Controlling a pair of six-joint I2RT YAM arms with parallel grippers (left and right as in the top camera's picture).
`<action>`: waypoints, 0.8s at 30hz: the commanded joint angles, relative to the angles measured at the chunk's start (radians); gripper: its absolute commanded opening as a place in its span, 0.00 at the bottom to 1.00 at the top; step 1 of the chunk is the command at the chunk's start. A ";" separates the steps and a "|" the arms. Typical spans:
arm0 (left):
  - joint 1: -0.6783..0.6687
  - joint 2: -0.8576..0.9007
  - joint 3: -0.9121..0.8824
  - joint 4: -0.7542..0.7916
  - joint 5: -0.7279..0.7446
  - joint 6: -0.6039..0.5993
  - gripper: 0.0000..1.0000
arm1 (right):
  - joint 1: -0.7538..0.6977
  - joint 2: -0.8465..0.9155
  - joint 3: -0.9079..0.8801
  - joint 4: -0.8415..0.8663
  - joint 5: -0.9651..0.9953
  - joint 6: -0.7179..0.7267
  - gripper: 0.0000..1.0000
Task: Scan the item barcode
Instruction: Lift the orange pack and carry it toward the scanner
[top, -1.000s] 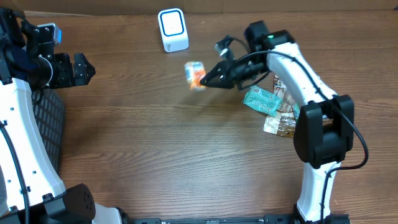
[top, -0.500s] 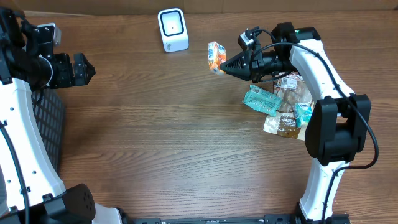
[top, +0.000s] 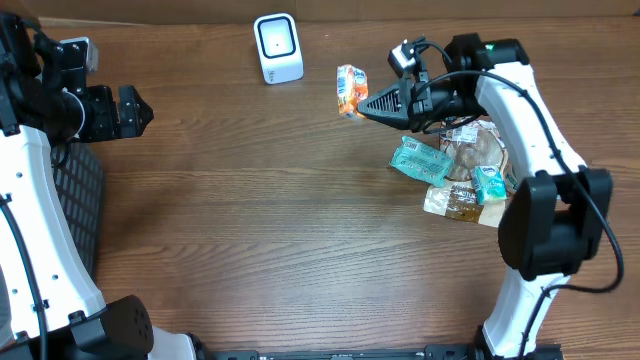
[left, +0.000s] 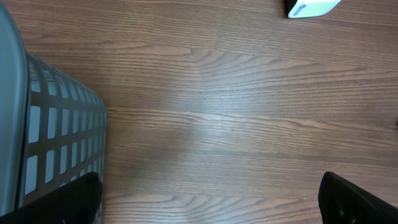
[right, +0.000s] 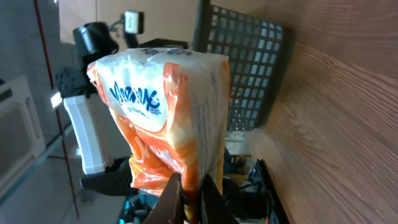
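Clamped on the orange packet (top: 350, 90), the right tool (top: 362, 105) has swung it up to four o'clock of the scanner (top: 278, 48), probably presenting its barcode, while the left tool (top: 140, 110) waits open at nine o'clock.

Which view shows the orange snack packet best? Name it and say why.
Right wrist: the orange snack packet fills the frame, pinched at its lower edge by the right gripper. Overhead shows it small, right of the white scanner. Left wrist does not show it.
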 joint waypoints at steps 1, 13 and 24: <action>-0.006 -0.002 0.010 0.002 0.001 0.018 1.00 | 0.001 -0.064 -0.004 0.000 -0.038 -0.034 0.04; -0.007 -0.002 0.010 0.002 0.001 0.018 0.99 | 0.001 -0.072 -0.004 -0.004 -0.008 -0.034 0.04; -0.007 -0.002 0.010 0.002 0.001 0.018 1.00 | 0.066 -0.071 -0.005 0.040 0.432 0.070 0.04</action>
